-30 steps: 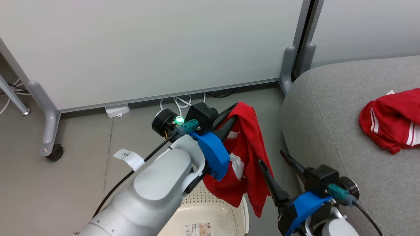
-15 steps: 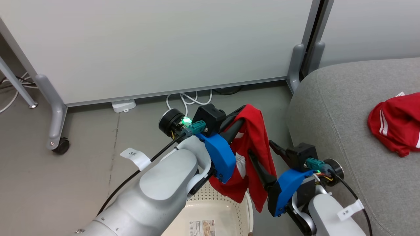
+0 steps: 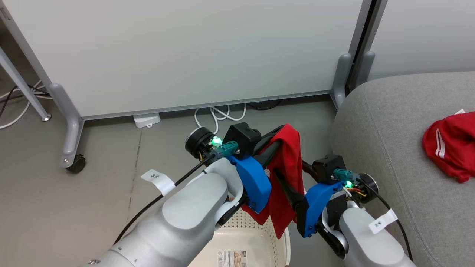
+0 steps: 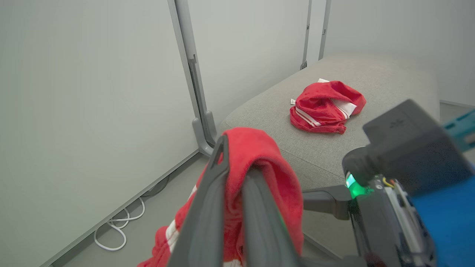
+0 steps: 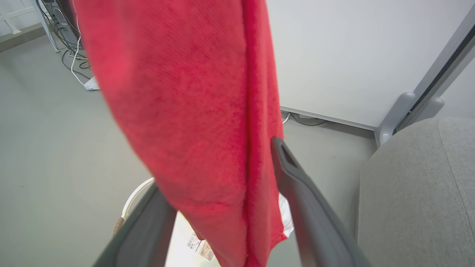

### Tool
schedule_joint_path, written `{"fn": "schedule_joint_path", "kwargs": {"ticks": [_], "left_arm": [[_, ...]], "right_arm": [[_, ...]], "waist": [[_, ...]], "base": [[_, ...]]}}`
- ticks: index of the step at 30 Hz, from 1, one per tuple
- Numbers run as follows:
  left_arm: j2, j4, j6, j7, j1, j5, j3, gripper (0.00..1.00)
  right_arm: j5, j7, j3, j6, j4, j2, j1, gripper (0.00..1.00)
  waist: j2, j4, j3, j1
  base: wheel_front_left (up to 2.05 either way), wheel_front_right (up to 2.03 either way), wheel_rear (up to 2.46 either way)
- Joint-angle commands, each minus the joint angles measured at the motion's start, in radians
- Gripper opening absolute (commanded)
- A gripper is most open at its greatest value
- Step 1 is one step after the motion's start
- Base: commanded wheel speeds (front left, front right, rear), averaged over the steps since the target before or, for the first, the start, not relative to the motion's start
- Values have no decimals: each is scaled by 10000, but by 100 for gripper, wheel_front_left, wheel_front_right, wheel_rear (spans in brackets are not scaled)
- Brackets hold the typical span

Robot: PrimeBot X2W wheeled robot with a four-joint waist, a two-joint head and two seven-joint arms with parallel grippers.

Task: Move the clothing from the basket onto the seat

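Pinched shut, my left pincer [image 3: 276, 135] holds a bright red soft sports garment [image 3: 291, 148] above the cream perforated plastic basket [image 3: 256, 237]; my right pincer [image 3: 289, 167] gapes wide around its hanging tail. Carried toward the grey upholstered seat [image 3: 389, 129], it could snag there and slip free.

Open grey floor [image 3: 92, 185] lies to the left, bounded behind by the white partition [image 3: 185, 55] and its wheeled leg [image 3: 72, 129]; loose cables [image 3: 219, 113] lie at the partition's base. The seat [image 3: 382, 155] is bare between its near edge and a red garment [image 3: 451, 144] lying on it. Two grey posts [image 3: 343, 79] stand at the seat's corner. A hanging garment [image 3: 287, 178] fills the gap between the right gripper's [image 3: 288, 166] spread fingers, above the basket [image 3: 259, 237].
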Motion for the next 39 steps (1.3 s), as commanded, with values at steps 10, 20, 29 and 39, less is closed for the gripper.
{"fn": "schedule_joint_path", "kwargs": {"ticks": [10,20,29,39], "left_arm": [[50,104,-5,-162,-213,-207,-183,0],[30,264,-5,-281,-282,-327,-203,0],[7,401,6,-349,-186,-361,-264,67],[-2,518,149,-364,142,-492,-244,100]], "right_arm": [[530,-642,474,5,902,-5,-621,0],[905,-1064,813,5,1404,-5,-888,0],[1057,-1338,793,5,1777,-5,-1027,0],[1190,-1552,646,5,2012,-5,-1161,0]], "waist": [[0,3,-74,-1],[0,-86,-111,-1],[0,-84,-158,-1],[0,-45,-174,-1]], "base": [[0,0,0],[0,0,0],[0,0,0],[0,0,0]]}}
